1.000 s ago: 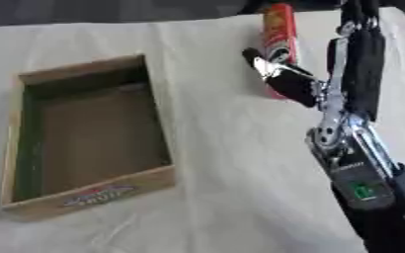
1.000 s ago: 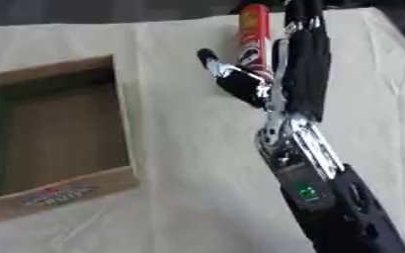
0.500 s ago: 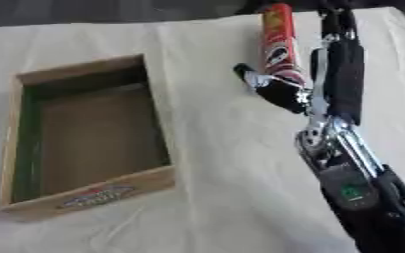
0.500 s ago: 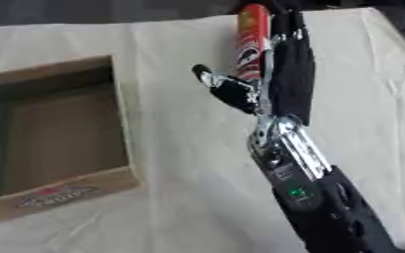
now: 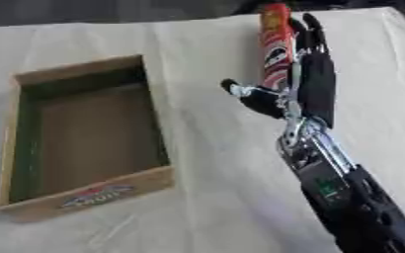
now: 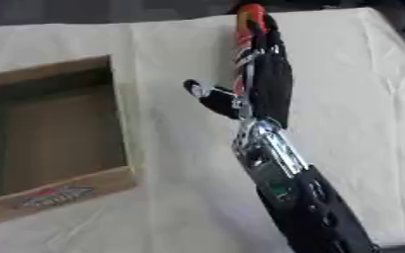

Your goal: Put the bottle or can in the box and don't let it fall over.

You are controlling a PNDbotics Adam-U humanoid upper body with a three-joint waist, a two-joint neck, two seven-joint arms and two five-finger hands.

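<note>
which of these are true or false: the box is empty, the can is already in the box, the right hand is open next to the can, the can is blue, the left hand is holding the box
1. The box is empty. True.
2. The can is already in the box. False: it lies on the cloth, apart from the box and to its right.
3. The right hand is open next to the can. True: its fingers are straight alongside it.
4. The can is blue. False: it is mostly red.
5. The left hand is holding the box. False: no left hand shows in either view.
</note>
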